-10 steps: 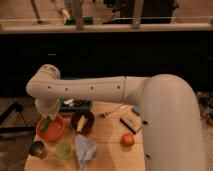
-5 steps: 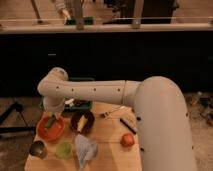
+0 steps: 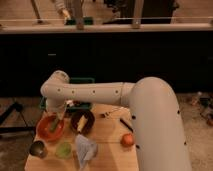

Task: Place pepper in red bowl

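Arm reaches from the right across the wooden worktop [image 3: 107, 137], wrist bent down at the far left; pincer [image 3: 56, 120] hangs right over the round orange-red shallow bowl [image 3: 50, 128]. The slender dark green chili pepper [image 3: 53, 125] shows as a green sliver just under the pincer, inside the bowl's rim; looks like it's being let go into the bowl, but I can't tell for sure whether it rests on the bowl floor. Judgement: pepper is light, fairly stiff, waxy skin so a bit slippery; best gripped across the mid-body, not the thin tip. Low drop is safe, nothing fragile. Task looks nearly done, release under way. Neighbours: dark brown bowl with a yellow item [image 3: 82, 121] just beside the red bowl, green rectangular tray [image 3: 80, 106] behind, small light-green cup [image 3: 63, 149] and round red-orange fruit [image 3: 127, 139] near the front.
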